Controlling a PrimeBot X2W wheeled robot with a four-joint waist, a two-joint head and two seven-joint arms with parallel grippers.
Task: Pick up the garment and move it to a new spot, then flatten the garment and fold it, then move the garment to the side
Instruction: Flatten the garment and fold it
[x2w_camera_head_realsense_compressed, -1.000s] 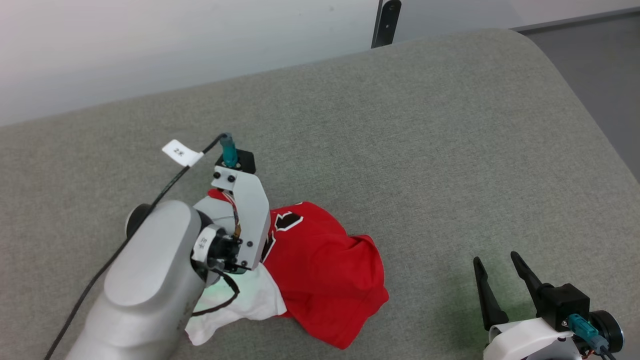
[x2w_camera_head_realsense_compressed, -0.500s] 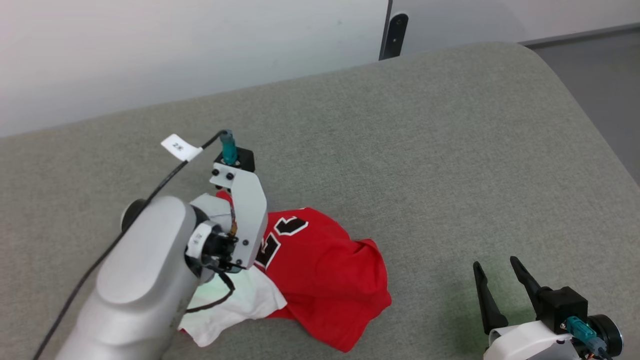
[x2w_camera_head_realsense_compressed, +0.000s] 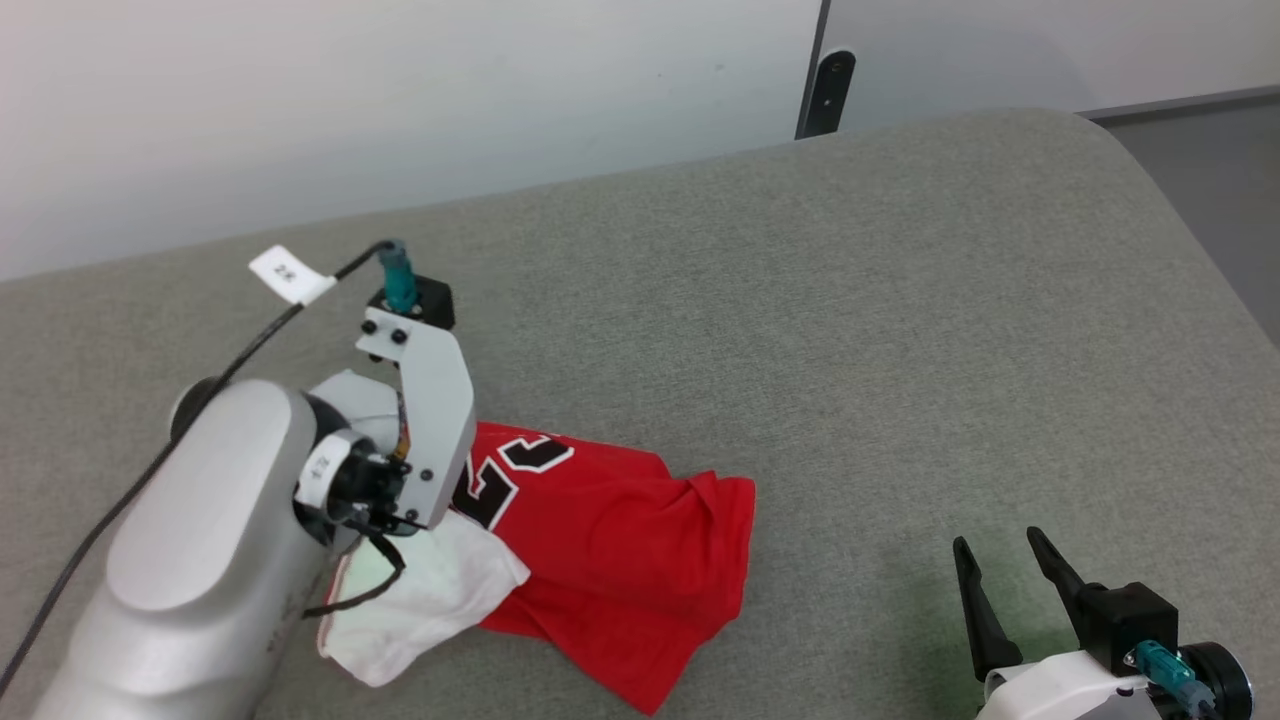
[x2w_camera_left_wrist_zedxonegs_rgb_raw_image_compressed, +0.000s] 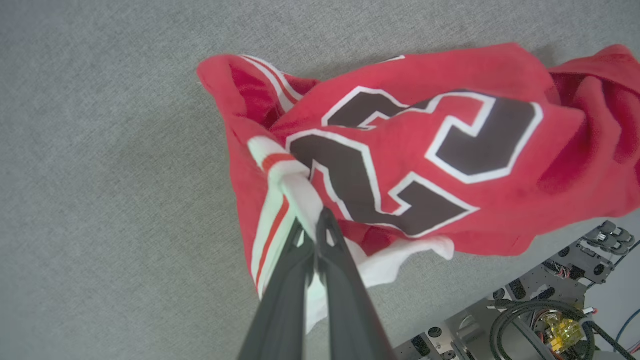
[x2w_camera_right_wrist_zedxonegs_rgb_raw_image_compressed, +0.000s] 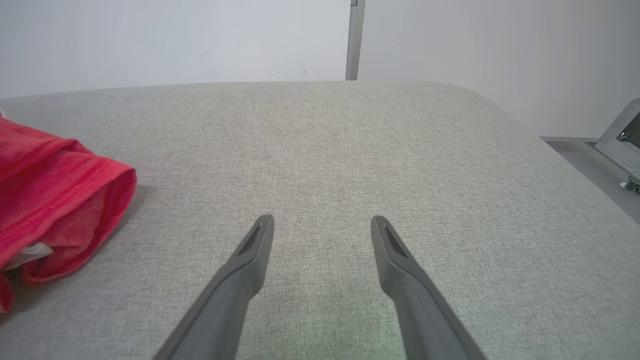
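The garment (x2w_camera_head_realsense_compressed: 610, 540), a red jersey shirt with white sleeves and black white-outlined numbers, lies crumpled on the grey padded table (x2w_camera_head_realsense_compressed: 800, 300) at the lower left of the head view. In the left wrist view my left gripper (x2w_camera_left_wrist_zedxonegs_rgb_raw_image_compressed: 312, 227) is shut on a fold of the garment (x2w_camera_left_wrist_zedxonegs_rgb_raw_image_compressed: 425, 150), at the striped white sleeve trim. My left arm hides that grip in the head view. My right gripper (x2w_camera_head_realsense_compressed: 1000, 575) stands open at the lower right with nothing between its fingers, apart from the garment (x2w_camera_right_wrist_zedxonegs_rgb_raw_image_compressed: 55, 195), whose red hem lies at the left in the right wrist view.
The table's far edge meets a pale wall, with a dark post (x2w_camera_head_realsense_compressed: 828, 95) behind it. Its right edge (x2w_camera_head_realsense_compressed: 1200, 250) curves down toward grey floor. A tagged black cable (x2w_camera_head_realsense_compressed: 290, 280) runs along my left arm. Part of my base (x2w_camera_left_wrist_zedxonegs_rgb_raw_image_compressed: 550, 310) shows below the table edge.
My left gripper has shut on the sleeve trim and the garment has been drawn a little to the left, showing more of the numbers. The head camera has shifted. The right gripper stays open.
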